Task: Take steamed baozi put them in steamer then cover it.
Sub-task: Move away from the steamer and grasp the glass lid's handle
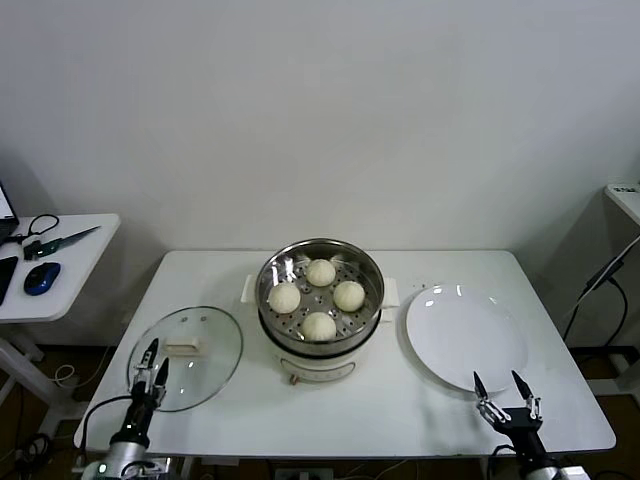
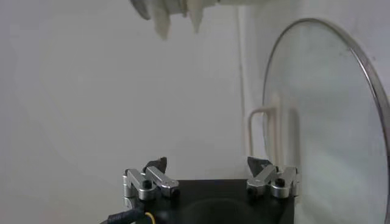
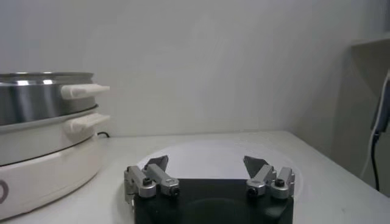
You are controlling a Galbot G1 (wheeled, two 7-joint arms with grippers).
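Two grippers sit at the near edge of the table [image 1: 330, 420], both wide open and holding nothing: the left gripper [image 1: 152, 362] is over the near rim of the lid [image 1: 186, 357], and the right gripper [image 1: 503, 386] is by the near rim of the plate [image 1: 464, 335]. Farther back, between lid and plate, the steamer [image 1: 320, 295] stands uncovered with four buns [image 1: 319, 326] inside on its tray.

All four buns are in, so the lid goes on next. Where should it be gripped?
Grip the cover by its raised cream-white handle, coming in level from the near side with the left gripper, open beside it. The glass lies flat on the table, so its rim likely offers no hold.
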